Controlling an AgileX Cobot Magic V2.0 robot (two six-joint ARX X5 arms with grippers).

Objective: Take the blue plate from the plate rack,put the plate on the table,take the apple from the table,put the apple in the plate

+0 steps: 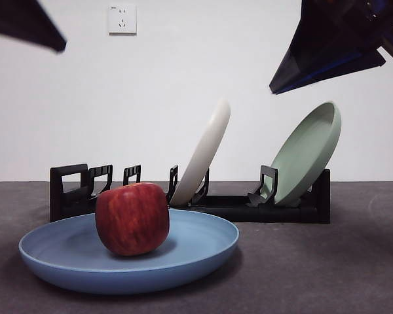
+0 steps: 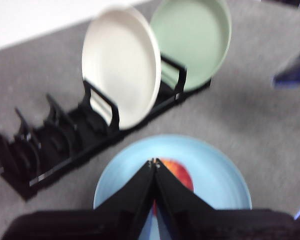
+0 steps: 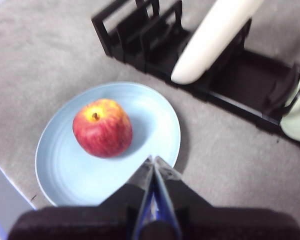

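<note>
Left gripper (image 2: 154, 162): jaws pressed together at the tips, nothing between them, held above the blue plate (image 2: 210, 170). Right gripper (image 3: 153, 160): jaws also closed tip to tip, empty, hanging over that plate's rim on the side away from the apple (image 3: 102, 128).

Apple: dark red with yellowish streaks, yellow-orange patch round the stem hollow, stem up. It sits inside the blue plate, off-centre, touching the plate floor. Neither gripper touches it.

Blue plate: matte light blue, shallow, raised rim, much wider than the apple. It lies flat on the table (image 1: 314, 261), just in front of the plate rack (image 1: 72, 193), apart from it.

Plate rack: long, low, black, upright dividers, loop handle at the end nearest the blue plate in the front view. The slots at that end stand open. A cream-white plate (image 1: 203, 154) leans in a slot near the rack's middle. A pale green plate (image 1: 308, 154) leans at the rack's far end from the handle. Both tilt the same way.

Behind the rack: white wall with a wall socket (image 1: 122, 19). Nothing stands between the grippers and the blue plate.
</note>
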